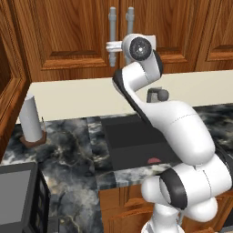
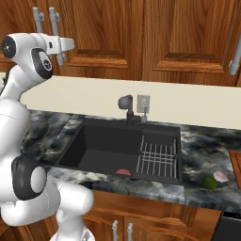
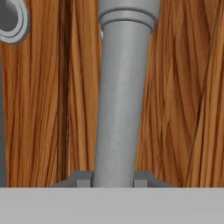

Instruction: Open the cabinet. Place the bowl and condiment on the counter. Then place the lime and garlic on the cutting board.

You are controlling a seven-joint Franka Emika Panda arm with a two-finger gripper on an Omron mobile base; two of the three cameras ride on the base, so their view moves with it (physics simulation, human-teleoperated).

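White arm reaches up, gripper (image 3: 113, 178) clamped on reddish-brown wood cabinet's (image 1: 68, 32) grey bar handle (image 3: 120, 100); doors shut, contents hidden.

A rendered home kitchen: reddish wood cabinet (image 1: 82, 32) doors over a marbled counter (image 1: 73, 150) with a black sink (image 2: 117, 150), faucet (image 2: 126, 106) and paper-towel roll (image 1: 31, 119).
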